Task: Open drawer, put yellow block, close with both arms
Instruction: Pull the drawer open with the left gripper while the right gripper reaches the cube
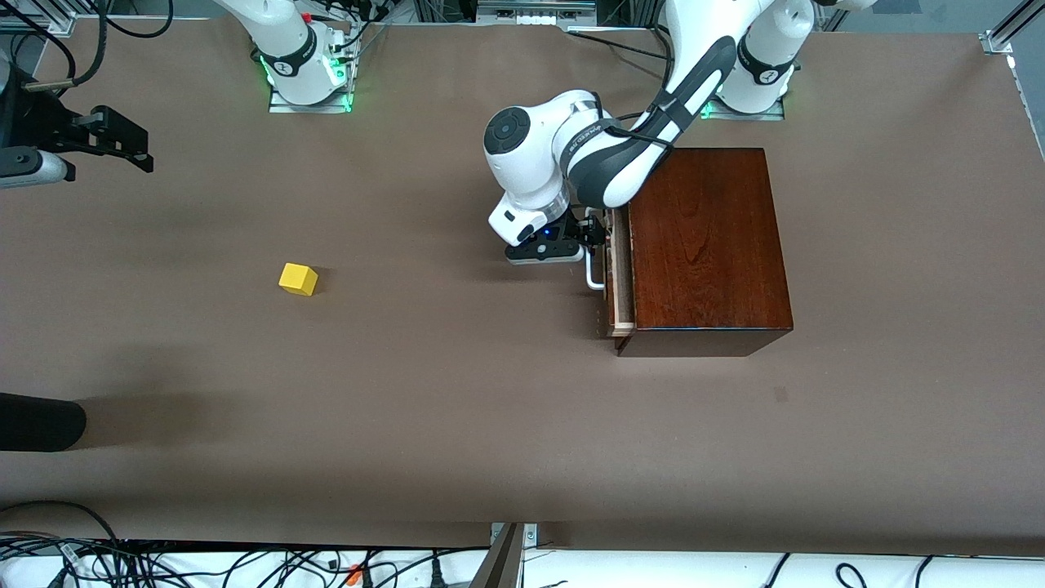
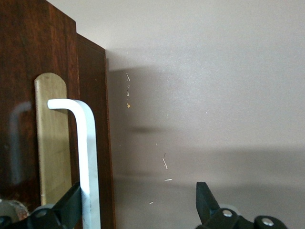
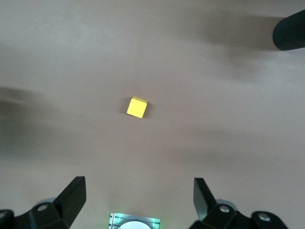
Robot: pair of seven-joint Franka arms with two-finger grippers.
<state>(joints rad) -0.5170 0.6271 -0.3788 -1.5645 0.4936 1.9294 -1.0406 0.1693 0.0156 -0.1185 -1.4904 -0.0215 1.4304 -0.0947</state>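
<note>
Brown surface (image 1: 457,408) carries the drawer (image 1: 620,278), slid slightly out of its mahogany box (image 1: 706,245), its front and upright white handle (image 2: 88,157) facing the right arm's end. Left end effector (image 1: 594,233) straddles that handle, fingers spread (one finger touching it). Right end effector (image 3: 138,195), spread, hangs over the yellow block (image 1: 298,278).
</note>
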